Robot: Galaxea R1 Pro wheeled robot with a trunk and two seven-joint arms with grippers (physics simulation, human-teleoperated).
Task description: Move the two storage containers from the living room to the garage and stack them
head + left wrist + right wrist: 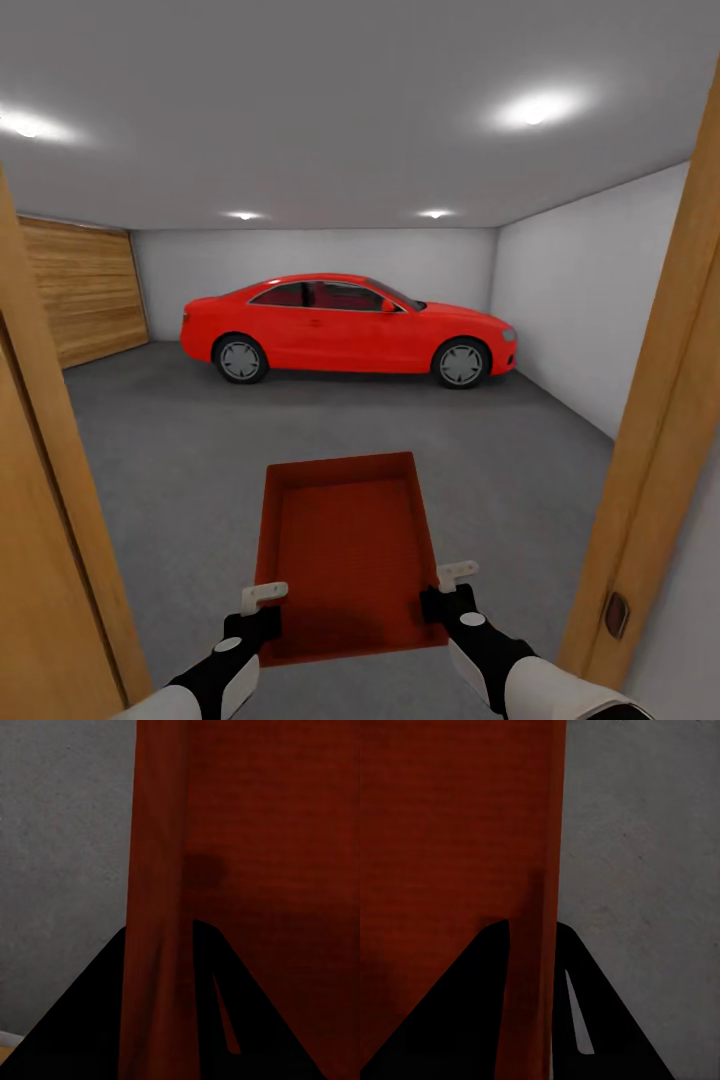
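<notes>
I hold one red-orange storage container [345,545] in front of me above the dark grey garage floor [180,440], seen through a doorway. My left gripper [262,605] is shut on its left wall near the close end; in the left wrist view the black fingers [97,1020] straddle the container wall [157,907]. My right gripper [452,585] is shut on the right wall, whose edge [540,945] runs between the dark fingers [585,1012] in the right wrist view. The second container is out of view.
Wooden door frame posts stand close on the left [40,520] and right [660,450]. A red car [345,330] is parked across the far side. A wood-panelled garage door [85,290] fills the left wall; white walls [590,300] bound the right.
</notes>
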